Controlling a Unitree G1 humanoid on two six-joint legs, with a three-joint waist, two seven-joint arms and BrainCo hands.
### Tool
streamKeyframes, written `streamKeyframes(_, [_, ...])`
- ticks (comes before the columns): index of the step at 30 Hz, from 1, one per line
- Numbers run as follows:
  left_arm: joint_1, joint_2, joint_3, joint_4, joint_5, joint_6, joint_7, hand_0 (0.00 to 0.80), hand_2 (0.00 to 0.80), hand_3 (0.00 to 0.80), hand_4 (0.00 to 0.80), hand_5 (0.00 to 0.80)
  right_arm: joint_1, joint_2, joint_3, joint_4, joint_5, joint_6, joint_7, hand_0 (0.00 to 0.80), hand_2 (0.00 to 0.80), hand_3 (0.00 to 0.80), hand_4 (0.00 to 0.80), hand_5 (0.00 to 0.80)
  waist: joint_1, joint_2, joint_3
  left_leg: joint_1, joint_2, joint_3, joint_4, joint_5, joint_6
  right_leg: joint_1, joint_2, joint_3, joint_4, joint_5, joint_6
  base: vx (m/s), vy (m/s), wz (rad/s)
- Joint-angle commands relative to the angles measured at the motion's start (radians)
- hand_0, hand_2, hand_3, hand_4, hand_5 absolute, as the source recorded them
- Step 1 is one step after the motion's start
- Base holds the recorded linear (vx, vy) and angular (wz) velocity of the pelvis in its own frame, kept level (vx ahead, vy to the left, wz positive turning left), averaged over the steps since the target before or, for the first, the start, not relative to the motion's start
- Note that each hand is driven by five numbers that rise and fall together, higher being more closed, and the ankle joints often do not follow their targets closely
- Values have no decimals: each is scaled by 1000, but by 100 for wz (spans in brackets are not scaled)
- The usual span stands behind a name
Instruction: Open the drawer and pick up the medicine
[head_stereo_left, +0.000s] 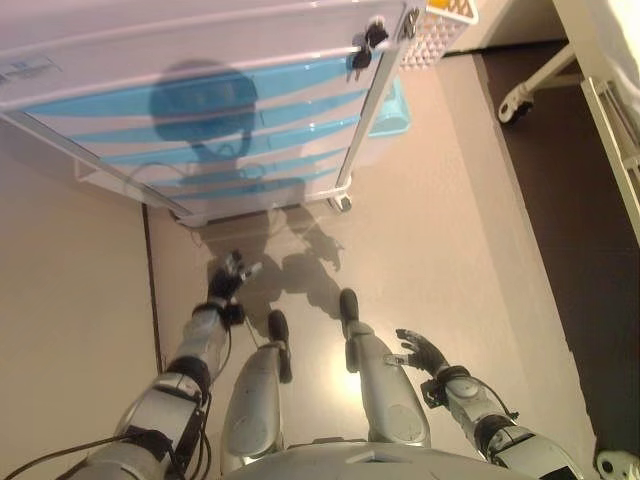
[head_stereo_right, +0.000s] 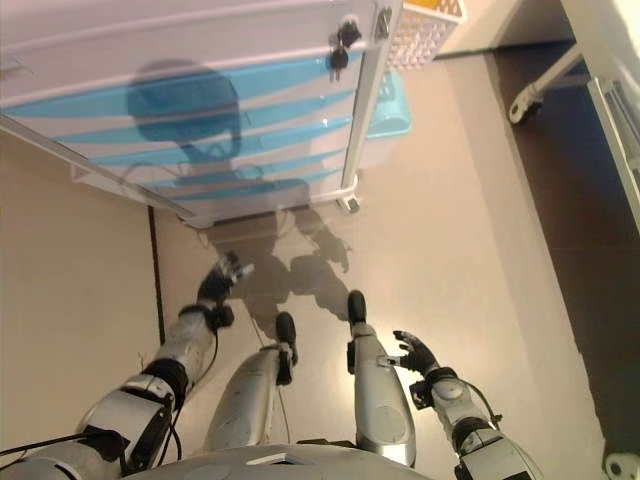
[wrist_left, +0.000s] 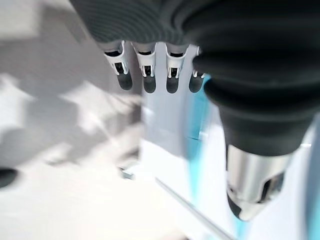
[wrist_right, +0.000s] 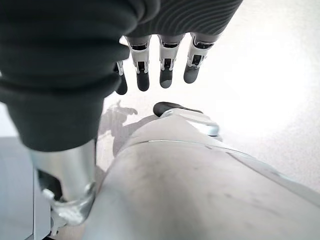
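We held our left hand (head_stereo_left: 228, 276) out toward the drawer cabinet (head_stereo_left: 200, 120), fingers straight and empty, ready to reach. Our right hand (head_stereo_left: 420, 350) hung relaxed. Every blue-fronted drawer (head_stereo_left: 200, 135) was closed, presumably hiding the medicine.

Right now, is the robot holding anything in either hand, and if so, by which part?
Nothing is held. The left hand hangs open, short of the drawer cabinet, and the right hand is open at the robot's side. All drawers look shut.

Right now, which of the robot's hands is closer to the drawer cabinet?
The left hand, raised forward and just short of the cabinet base. The right hand hangs back beside the robot's body, well away from it.
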Motion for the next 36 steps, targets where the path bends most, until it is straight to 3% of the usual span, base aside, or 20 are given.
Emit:
streamKeyframes(1, [-24, 56, 52, -175, -230, -63, -124, 0, 0, 0, 0, 0, 64, -33, 53, -42, 24, -14, 15, 0, 0, 0, 0, 0, -17, -3, -8, -113, -38, 5, 54, 11, 42, -61, 3, 6, 38, 51, 1, -27, -11, -7])
streamKeyframes(7, [-116, 98, 83, -254, -363, -106, -186, 0, 0, 0, 0, 0, 67, -26, 74, -87, 40, -23, 2, 0, 0, 0, 0, 0, -35, -26, 8, -177, -37, 4, 101, -11, 44, -109, 17, 19, 31, 73, -2, -15, -16, -1])
streamKeyframes(18, [-294, 209, 121, -271, -563, -159, -310, 0, 0, 0, 0, 0, 91, -19, 105, -87, 67, -56, 23, 0, 0, 0, 0, 0, -54, -67, 14, -232, -28, 3, 183, -47, 45, -125, 32, 30, 22, 87, -8, 9, -51, -4])
streamKeyframes(24, [-348, 247, 131, -284, -624, -161, -342, 0, 0, 0, 0, 0, 107, -7, 123, -84, 72, -75, 26, 0, 0, 0, 0, 0, -52, -79, 18, -243, -25, -5, 215, -52, 47, -115, 43, 31, 20, 84, -12, 30, -44, -3])
streamKeyframes(25, [-348, 248, 130, -283, -625, -161, -343, 0, 0, 0, 0, 0, 107, -5, 123, -83, 73, -75, 26, 0, 0, 0, 0, 0, -48, -71, 13, -231, -23, -16, 215, -81, 44, -107, 49, 30, 25, 61, -10, 133, -53, -3])
streamKeyframes(36, [-438, 341, 166, -291, -829, -129, -480, 0, 0, 0, 0, 0, 141, 21, 165, -95, 89, -71, 38, 0, 0, 0, 0, 0, -32, -107, 7, -227, -21, -26, 269, -90, 50, -48, 60, 26, 11, 53, -11, 48, -65, -1])
